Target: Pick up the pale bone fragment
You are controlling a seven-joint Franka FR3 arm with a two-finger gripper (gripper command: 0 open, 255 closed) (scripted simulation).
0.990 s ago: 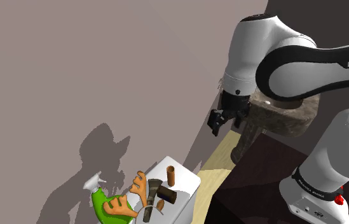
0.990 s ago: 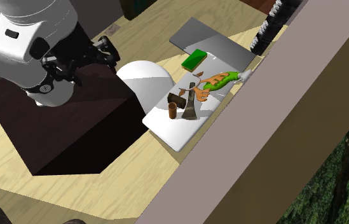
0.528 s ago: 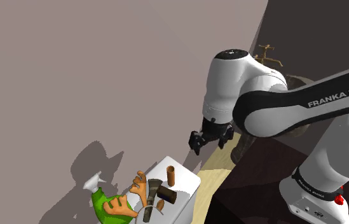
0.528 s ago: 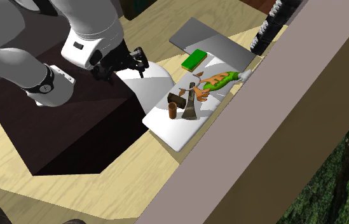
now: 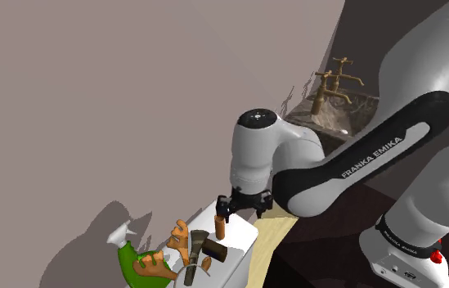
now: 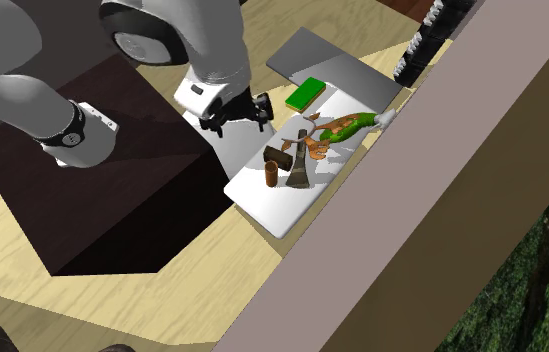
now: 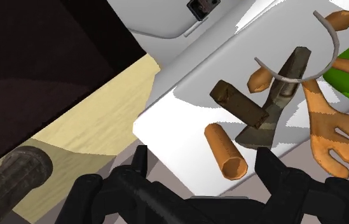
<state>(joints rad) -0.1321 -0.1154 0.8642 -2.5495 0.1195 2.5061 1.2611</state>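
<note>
A thin, pale curved bone fragment (image 7: 292, 79) lies on the white board (image 7: 185, 95), arching over a dark wedge-shaped piece (image 7: 274, 105). Beside it are a dark brown block (image 7: 236, 102), an orange-brown tube (image 7: 225, 151) and an orange antler-shaped piece (image 7: 328, 124). My gripper (image 7: 205, 175) is open and holds nothing. It hovers over the board's near edge, with the tube just ahead of its fingers and the pale fragment farther on. In the shoulder view the gripper (image 5: 243, 206) hangs just above the upright tube (image 5: 220, 227). In the second exterior view the gripper (image 6: 234, 115) is beside the board (image 6: 272, 210).
A green bottle (image 5: 136, 262) lies at the board's far end, under the antler piece. A green sponge (image 6: 308, 92) rests between a grey sheet (image 6: 312, 55) and the white board. The dark stand box (image 6: 112, 190) sits close to the board. A brass tap (image 5: 335, 82) stands behind the arm, and a wall (image 6: 432, 170) runs along the board.
The arm has swung down from beside the stone basin towards the white board. The gripper dropped from high up to just above the board's near edge, still open.
</note>
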